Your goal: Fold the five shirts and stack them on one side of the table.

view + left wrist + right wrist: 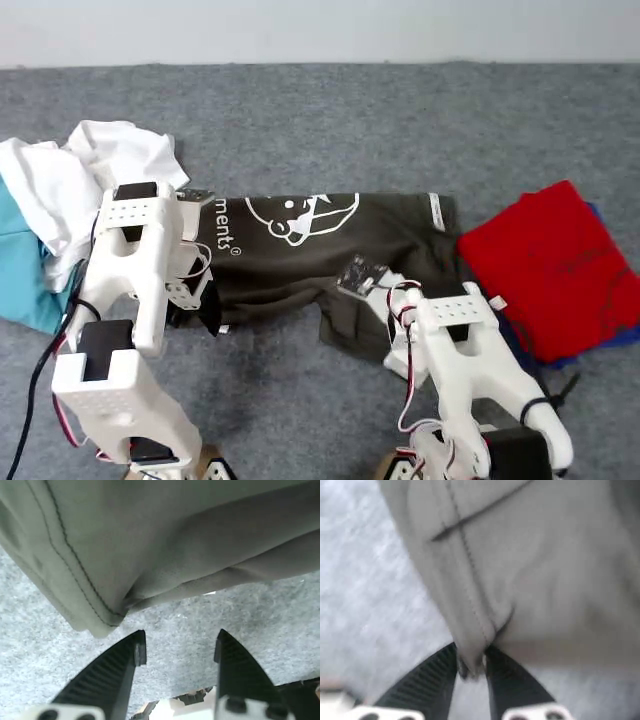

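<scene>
Closest in, the right gripper [472, 667] has its jaws nipped tight on a stitched hem of the dark shirt [300, 250]. The left gripper [180, 650] stands wide apart with nothing in it, over the grey table [400, 120] just short of the shirt's near edge. The shirt lies spread mid-table, between a white heap [90, 170] and a folded red shirt [545, 265]. It looks light, limp cloth that will sag and crease. I'd take it by the hem corners, both sides together.
</scene>
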### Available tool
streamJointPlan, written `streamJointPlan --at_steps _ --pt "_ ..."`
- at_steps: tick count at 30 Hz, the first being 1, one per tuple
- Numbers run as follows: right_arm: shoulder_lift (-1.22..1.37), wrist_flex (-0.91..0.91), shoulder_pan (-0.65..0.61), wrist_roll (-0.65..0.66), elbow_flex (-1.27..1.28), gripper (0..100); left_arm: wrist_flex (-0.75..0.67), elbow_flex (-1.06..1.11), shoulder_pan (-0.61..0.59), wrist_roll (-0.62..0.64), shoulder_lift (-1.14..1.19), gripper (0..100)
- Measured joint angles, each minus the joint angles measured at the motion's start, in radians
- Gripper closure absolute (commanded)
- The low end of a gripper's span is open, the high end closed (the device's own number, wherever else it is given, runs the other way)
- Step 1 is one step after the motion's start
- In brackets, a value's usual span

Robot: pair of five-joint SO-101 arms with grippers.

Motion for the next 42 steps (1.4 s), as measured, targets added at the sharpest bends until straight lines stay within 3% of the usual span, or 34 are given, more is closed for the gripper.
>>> streamJointPlan --at_steps 7,13,25,33,42 --pt "0.012 0.264 0.094 0.166 -0.083 98.7 0.000 0.000 0.000 0.000 0.000 78" --pt "0.012 0.311 0.198 0.262 -0.137 98.7 0.000 0.000 0.000 0.000 0.000 78" --pt "0.012 0.242 0.198 0.275 -0.137 98.7 0.000 0.000 0.000 0.000 0.000 78" --pt "0.012 0.232 0.057 0.244 -0.137 98.7 0.000 0.000 0.000 0.000 0.000 78" --pt "0.012 0.206 0.035 0.164 -0.224 98.7 0.000 0.000 0.000 0.000 0.000 78"
